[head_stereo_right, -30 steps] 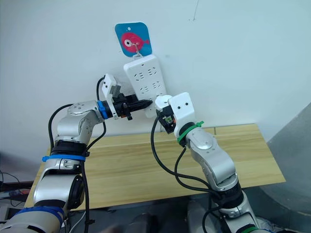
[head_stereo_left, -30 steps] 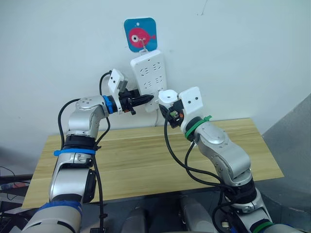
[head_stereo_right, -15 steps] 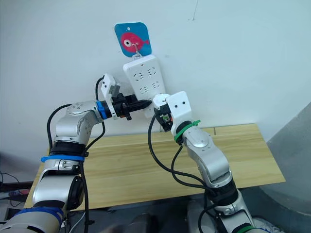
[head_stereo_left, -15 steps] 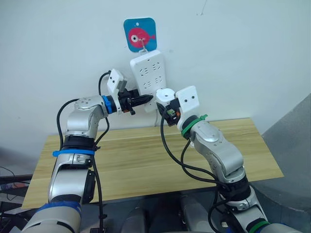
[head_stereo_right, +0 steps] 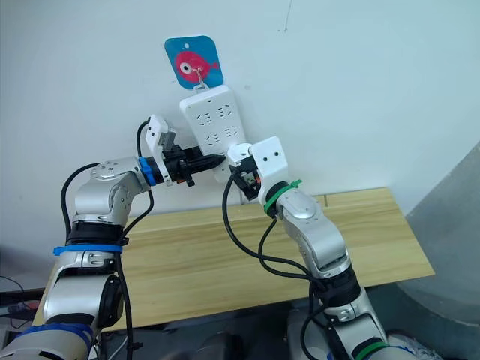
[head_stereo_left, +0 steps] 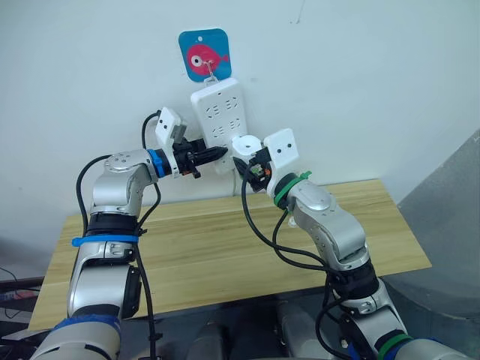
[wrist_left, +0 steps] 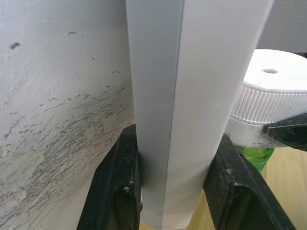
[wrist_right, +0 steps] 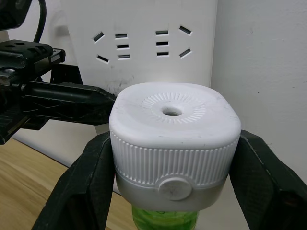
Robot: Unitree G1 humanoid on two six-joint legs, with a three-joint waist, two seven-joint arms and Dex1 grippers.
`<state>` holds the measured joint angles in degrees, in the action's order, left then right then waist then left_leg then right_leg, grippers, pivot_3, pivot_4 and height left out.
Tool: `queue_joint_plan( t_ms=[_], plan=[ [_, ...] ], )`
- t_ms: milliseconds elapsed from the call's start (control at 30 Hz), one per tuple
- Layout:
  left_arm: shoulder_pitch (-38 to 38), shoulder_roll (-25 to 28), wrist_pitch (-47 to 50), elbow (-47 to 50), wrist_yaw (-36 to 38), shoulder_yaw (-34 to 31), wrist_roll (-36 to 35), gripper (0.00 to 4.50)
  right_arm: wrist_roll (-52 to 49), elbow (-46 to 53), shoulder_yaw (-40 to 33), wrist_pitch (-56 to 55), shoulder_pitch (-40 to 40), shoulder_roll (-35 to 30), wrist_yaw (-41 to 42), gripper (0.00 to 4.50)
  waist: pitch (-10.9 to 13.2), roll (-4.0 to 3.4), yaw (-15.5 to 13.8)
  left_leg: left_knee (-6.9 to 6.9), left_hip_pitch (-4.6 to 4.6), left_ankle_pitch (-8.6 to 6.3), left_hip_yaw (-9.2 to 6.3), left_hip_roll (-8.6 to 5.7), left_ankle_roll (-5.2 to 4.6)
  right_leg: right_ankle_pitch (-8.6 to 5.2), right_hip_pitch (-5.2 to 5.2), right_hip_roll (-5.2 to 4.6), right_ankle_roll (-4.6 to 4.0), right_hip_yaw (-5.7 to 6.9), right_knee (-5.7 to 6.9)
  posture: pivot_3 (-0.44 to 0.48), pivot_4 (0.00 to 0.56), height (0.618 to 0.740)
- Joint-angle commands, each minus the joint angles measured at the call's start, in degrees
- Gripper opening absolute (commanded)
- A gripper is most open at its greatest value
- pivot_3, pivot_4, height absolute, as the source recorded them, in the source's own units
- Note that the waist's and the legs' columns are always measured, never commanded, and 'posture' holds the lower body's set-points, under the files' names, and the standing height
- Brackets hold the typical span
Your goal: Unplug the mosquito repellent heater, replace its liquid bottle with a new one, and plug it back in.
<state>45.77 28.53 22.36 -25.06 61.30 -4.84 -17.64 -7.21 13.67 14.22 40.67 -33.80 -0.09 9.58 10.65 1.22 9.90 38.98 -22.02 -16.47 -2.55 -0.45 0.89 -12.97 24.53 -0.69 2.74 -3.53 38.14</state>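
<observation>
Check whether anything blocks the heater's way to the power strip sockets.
Nothing visible does. The right gripper holds the heater plugged into the power strip, whose other visible sockets are free. The left gripper clamps the strip's left edge, off to the side.

Heater (wrist_right: 175, 143): matt white plastic, finely ribbed band round the sides, radial ribbing about the top vent; translucent green bottle (wrist_right: 164, 220) beneath. Power strip (head_stereo_left: 220, 120): smooth white plastic, slight sheen. Gripper fingers (wrist_left: 119, 189): black, scuffed. Wall (wrist_left: 62, 110): rough, scratched white paint. Table (head_stereo_left: 217, 255): pale smooth wood.
</observation>
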Motion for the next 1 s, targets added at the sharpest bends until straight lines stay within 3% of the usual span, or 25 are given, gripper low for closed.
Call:
queue_joint_plan(
  t_ms=[33,100,267,433,567,900,1000],
  plan=[
    [-0.2,-1.7,0.2,3.7,3.4,2.1,-2.4,1.31,-0.3,-1.1,-1.7,0.8,-2.1,0.9,-0.3,2.96,0.0,-0.01,0.0,0.0,0.0,0.0,0.0,0.0,0.0,0.0,0.0,0.0,0.0,0.0,0.0,-0.191,0.149,0.733],
    [-0.3,-1.4,-1.2,2.8,3.0,2.0,-1.6,1.31,-1.2,0.5,-2.0,2.0,-1.4,0.8,0.3,2.96,0.0,-0.01,0.0,0.0,0.0,0.0,-0.01,0.0,0.01,0.0,0.0,0.0,0.0,0.0,0.0,-0.191,0.149,0.733],
    [-0.3,-0.5,-5.3,-0.2,2.2,1.8,0.5,1.31,0.2,7.1,-1.5,3.7,2.0,-3.9,1.2,4.49,0.0,-0.01,-0.5,-0.03,-0.12,0.0,-0.18,-0.02,0.02,0.0,0.0,-0.06,0.0,0.01,-0.12,-0.186,0.148,0.733],
    [-0.2,0.1,-7.5,-2.4,1.4,0.9,0.5,1.31,-0.9,14.1,-1.1,6.6,5.6,-7.7,2.9,4.5,-0.1,-0.03,-0.3,-0.01,-0.84,0.03,-0.13,-0.1,0.16,0.0,0.75,-0.18,0.0,0.0,-0.07,-0.184,0.145,0.733],
    [0.1,0.5,-9.6,-3.9,0.0,-0.6,0.3,1.31,-1.9,17.2,-1.5,7.9,7.4,-9.6,4.3,4.5,-0.2,-0.02,-0.3,-0.01,-0.83,0.02,-0.1,-0.11,0.12,0.0,0.75,-0.22,0.0,0.01,-0.06,-0.176,0.139,0.733],
    [-2.1,4.6,-17.7,-5.9,-5.6,-1.9,4.6,4.47,-3.8,20.1,-1.1,7.1,8.6,-14.2,10.3,4.5,-0.2,0.01,-0.3,0.03,-0.79,0.04,-0.09,-0.12,0.14,0.01,0.73,-0.2,-0.02,0.24,0.05,-0.138,0.13,0.733],
    [-6.3,7.2,-17.5,-1.7,-4.9,-2.8,4.0,4.49,-5.2,20.7,-1.0,5.8,8.8,-15.7,13.2,4.5,-0.3,0.05,-0.1,0.05,-0.64,0.05,0.0,-0.09,0.15,0.04,0.75,-0.19,-0.07,0.2,0.32,-0.129,0.128,0.733]
  ],
)
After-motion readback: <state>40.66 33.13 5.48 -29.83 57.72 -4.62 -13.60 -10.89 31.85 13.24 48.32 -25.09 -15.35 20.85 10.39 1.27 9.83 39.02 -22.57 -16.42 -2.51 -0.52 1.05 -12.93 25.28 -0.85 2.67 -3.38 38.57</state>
